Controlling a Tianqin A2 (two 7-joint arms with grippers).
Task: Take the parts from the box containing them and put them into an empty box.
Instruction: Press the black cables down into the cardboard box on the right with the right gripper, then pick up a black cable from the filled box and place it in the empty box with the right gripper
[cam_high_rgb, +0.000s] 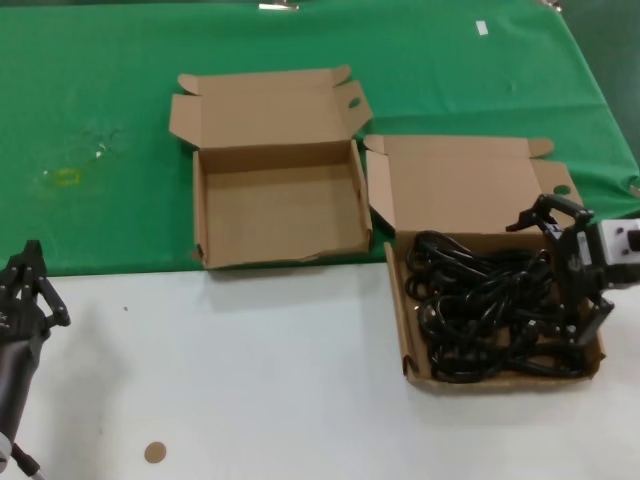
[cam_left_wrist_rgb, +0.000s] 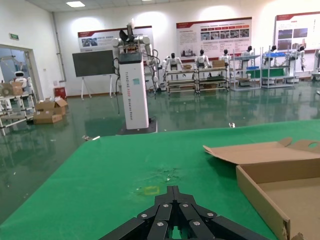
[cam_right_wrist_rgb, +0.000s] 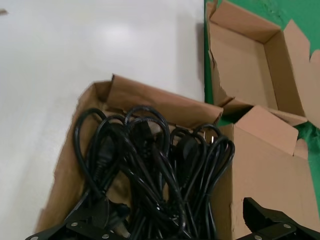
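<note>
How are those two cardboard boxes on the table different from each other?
The left box holds nothing, while the right box is full of coiled black power cords. The left box has taller walls; the right box's are very low. The left box sits on the green cloth, the right one mostly on white. Both are brown, lids open.

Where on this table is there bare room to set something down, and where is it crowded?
The squarish empty box has a bare floor. White tabletop lies free between the left tool and the low box. Green cloth beyond the boxes is bare. Crowded: the low box, packed with cords, right tool open over it.
</note>
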